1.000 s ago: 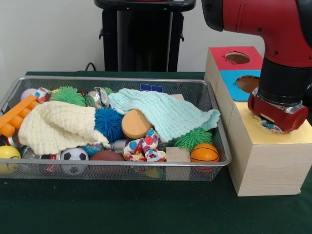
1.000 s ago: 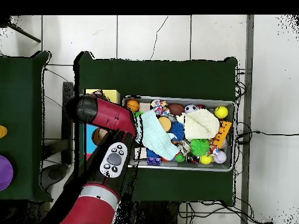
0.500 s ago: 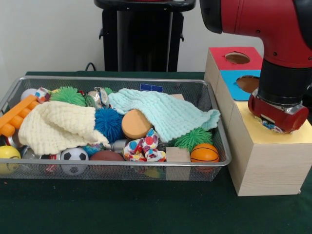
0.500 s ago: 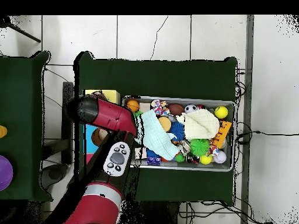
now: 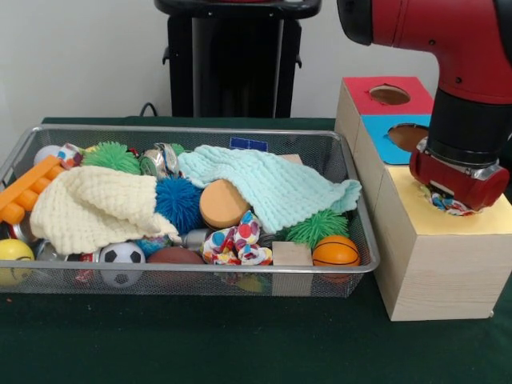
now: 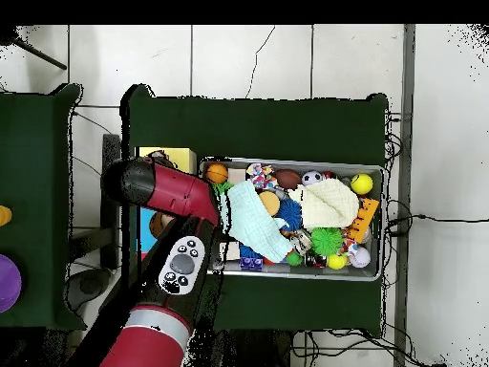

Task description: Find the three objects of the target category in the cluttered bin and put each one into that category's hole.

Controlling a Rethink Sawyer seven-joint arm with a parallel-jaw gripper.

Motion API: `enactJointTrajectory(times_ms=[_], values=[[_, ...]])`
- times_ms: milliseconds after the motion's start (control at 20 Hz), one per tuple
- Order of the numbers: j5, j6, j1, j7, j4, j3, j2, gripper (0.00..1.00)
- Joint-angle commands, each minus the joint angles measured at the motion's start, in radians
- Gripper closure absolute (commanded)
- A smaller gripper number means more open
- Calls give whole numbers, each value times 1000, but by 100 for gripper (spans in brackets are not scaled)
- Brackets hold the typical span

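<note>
My gripper point(image 5: 453, 198) hangs at the end of the red arm, low over the yellow surround point(image 5: 486, 222) of the pale wooden box point(image 5: 440, 272). It covers the hole there. One polka-dot fabric bundle point(image 5: 450, 205) shows right under it, just above the yellow top. A second polka-dot bundle point(image 5: 237, 240) lies at the front middle of the wire mesh bin point(image 5: 200, 270), and also shows in the overhead view point(image 6: 258, 173). A third bundle shows at the back left of the bin. In the overhead view the arm point(image 6: 167, 191) hides the gripper and most of the box.
The bin holds a cream knit cloth point(image 5: 92, 208), a mint knit cloth point(image 5: 272, 188), spiky pom balls point(image 5: 178, 202), small sports balls, an orange disc and a wooden block point(image 5: 291, 254). The box also has a blue-surrounded hole point(image 5: 408, 136) and a red-surrounded hole point(image 5: 390, 94).
The gripper has stayed at about the same height and place over the yellow surround, but more of the polka-dot bundle shows beneath it. Nothing in the bin has moved.
</note>
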Motion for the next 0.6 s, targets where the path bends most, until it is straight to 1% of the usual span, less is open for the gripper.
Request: enactJointTrajectory(times_ms=[50,350,600], values=[[-56,134,-14,160,16,-20,-28,100],[-70,175,-24,130,-15,-51,-55,100],[-79,205,-34,127,-18,-53,-82,100]])
